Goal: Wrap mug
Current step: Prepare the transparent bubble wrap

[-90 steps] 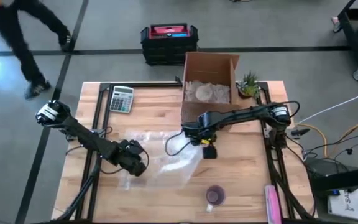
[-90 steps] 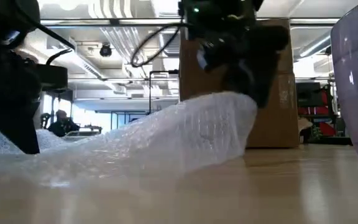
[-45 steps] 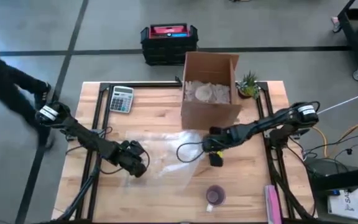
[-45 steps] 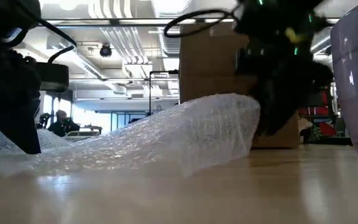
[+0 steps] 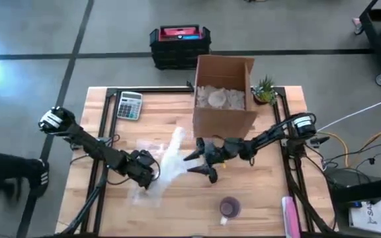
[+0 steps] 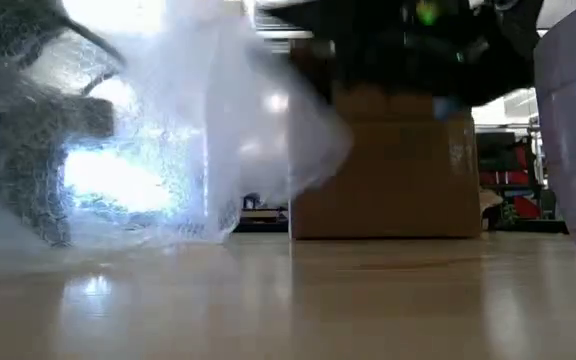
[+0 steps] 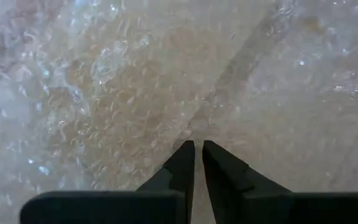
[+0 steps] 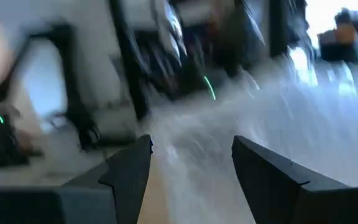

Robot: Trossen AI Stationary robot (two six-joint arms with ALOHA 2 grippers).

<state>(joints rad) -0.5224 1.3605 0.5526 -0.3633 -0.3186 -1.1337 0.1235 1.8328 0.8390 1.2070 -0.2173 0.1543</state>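
Bubble wrap (image 5: pixel 167 164) pinned by closed left end effector (image 7: pixel 197 155); right end effector (image 5: pixel 202 160) open; partly raised before mug (image 5: pixel 228 208).

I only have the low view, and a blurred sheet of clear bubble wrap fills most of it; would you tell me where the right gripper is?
Observer: From above, the right gripper is at mid-table beside the raised edge of the clear bubble wrap sheet, in front of the brown cardboard box.
Operator: Are its fingers open?
Observer: Yes, its wrist view shows them wide apart.
Operator: And the left gripper?
Observer: The left gripper is low over the sheet's left part, fingers almost together.
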